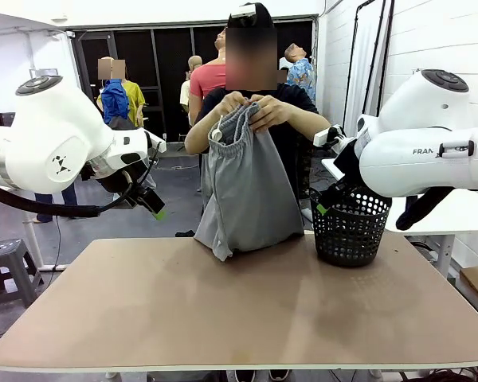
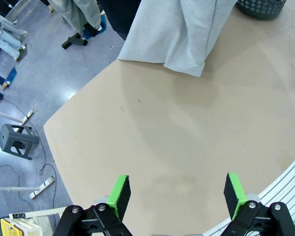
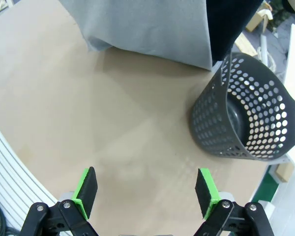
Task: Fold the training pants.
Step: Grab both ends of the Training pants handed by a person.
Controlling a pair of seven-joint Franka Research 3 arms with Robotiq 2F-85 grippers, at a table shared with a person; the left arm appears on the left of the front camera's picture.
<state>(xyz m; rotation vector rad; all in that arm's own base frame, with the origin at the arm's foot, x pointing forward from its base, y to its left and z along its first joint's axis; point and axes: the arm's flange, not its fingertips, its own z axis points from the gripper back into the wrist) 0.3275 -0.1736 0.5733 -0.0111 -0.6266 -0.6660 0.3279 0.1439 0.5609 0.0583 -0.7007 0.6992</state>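
**Pants hang from the person's grip while both robot hands hover wide and empty**

Robot's left hand [image 1: 155, 211] hovers at the left of the front frame, raised above the tabletop [image 1: 239, 310]. In its wrist view the green pads stand well apart, with bare tabletop between them and nothing held.

At the centre, the person's hands [image 1: 263, 110] grip the training pants [image 1: 243, 199] by the gathered waistband [image 1: 237, 131], high in the middle of the frame. The grey cloth hangs straight down, and its lower end reaches the far part of the tabletop and seems to rest there.

Just beside the pants on the right stands a dark perforated basket [image 1: 352, 235]. The robot's right hand [image 1: 323, 203] hovers near its rim, also spread wide and empty.

From where I stand, no fold is made yet; the step in hand looks like getting the pants laid flat. To do that well:
- Spread the cloth on the open middle of the tabletop, clear of the basket.
- Set the legs one on the other and smooth out the wrinkles.
- Bring each robot hand in low at an edge once the cloth lies flat.
- Pinch every layer together, since soft jersey will likely slip or bunch if only the top layer is caught.
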